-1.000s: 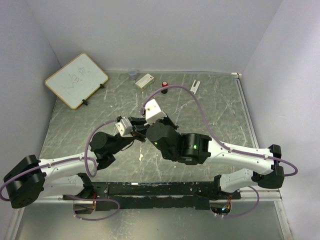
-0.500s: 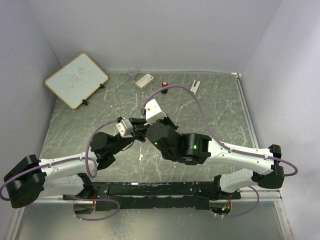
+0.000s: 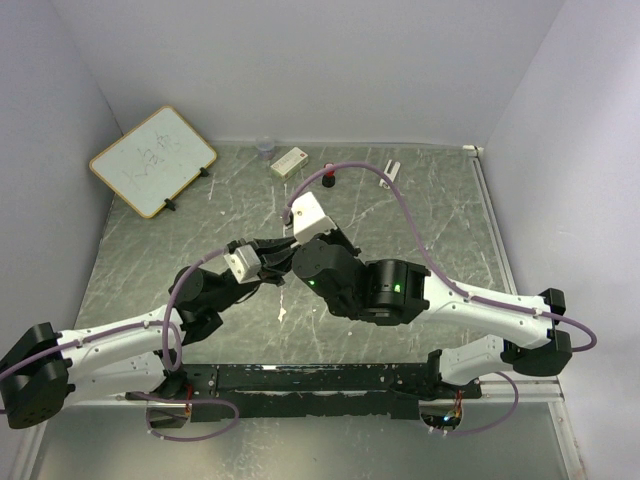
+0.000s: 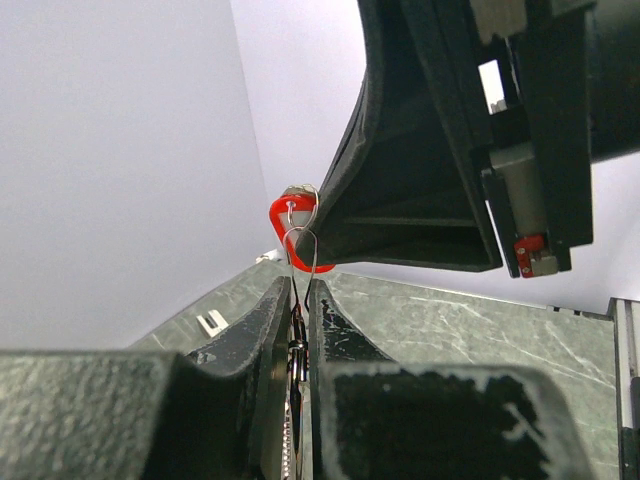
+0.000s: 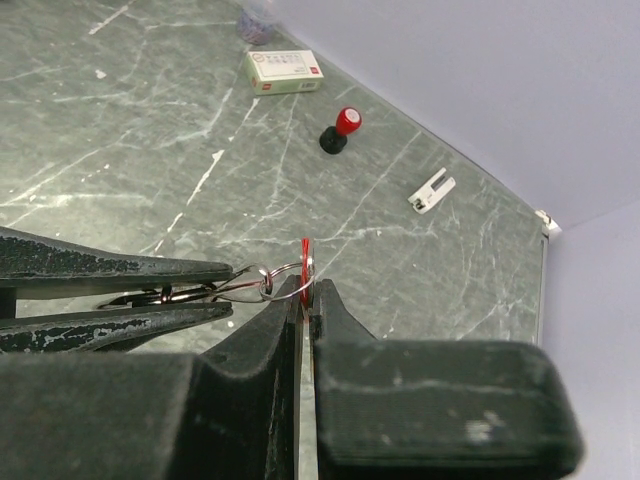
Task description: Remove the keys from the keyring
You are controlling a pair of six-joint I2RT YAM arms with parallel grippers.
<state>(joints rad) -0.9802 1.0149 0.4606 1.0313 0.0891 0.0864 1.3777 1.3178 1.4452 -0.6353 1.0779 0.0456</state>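
Scene: two arms meet over the middle of the green marbled counter [image 3: 460, 220], their tips almost touching, raised above the surface.
Left end effector [image 4: 298, 292]: fingers drawn to a narrow slit, pinching the thin wire of the keyring [image 5: 256, 280], which stands up out of the gap in the left wrist view.
Right end effector [image 5: 305, 292]: fingers pressed together on the red-headed key [image 5: 306, 252], gripping the plastic head edge-on so that only a thin red sliver shows above the tips.
Keyring: held in the air between the two tips, well above the counter, with its silver loops linking the left fingers to the red head.
Red-headed key: on the ring, its head just beside the right fingers' dark inner face.
Other keys: dark bits sit between the left fingers; what they are cannot be told.
Back of counter: a whiteboard [image 3: 152, 160] leans at far left; a clear cup [image 3: 265, 148], a white box [image 3: 289, 161], a red-topped black knob [image 5: 343, 128] and a white clip [image 5: 432, 190] lie along the far edge, well apart from the arms.
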